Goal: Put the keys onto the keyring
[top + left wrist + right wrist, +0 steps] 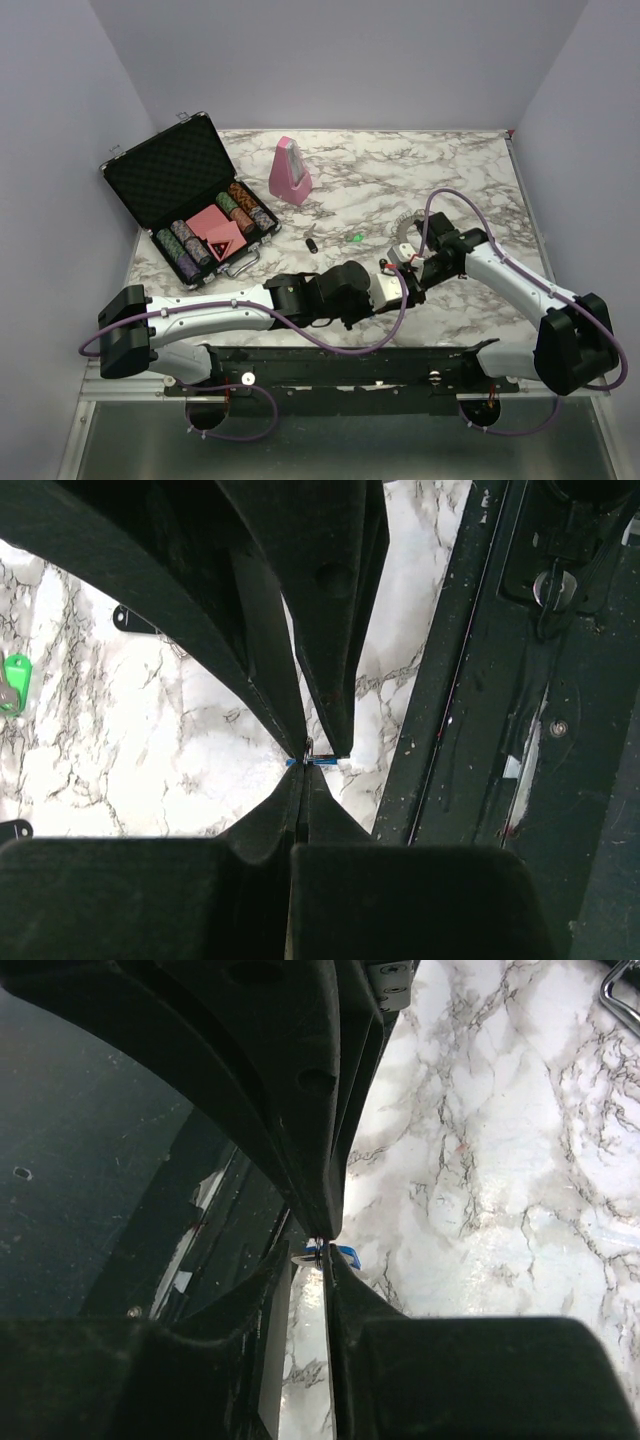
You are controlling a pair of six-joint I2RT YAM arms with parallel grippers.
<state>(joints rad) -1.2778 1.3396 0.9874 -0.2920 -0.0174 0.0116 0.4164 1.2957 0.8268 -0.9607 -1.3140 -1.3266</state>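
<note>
Left end effector [305, 757] pinches blue key [324, 763], visible only from wrist views.

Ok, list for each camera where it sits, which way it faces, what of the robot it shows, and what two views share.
Top external: above and behind the bases, looking down on the marble table; left arm and right arm whole.
Left wrist: on the left arm, facing down past the shut left gripper at the table.
Right wrist: on the right arm, facing past the right gripper at the table.
Shared: both wrist views show the blue-capped key at the fingertips.
</note>
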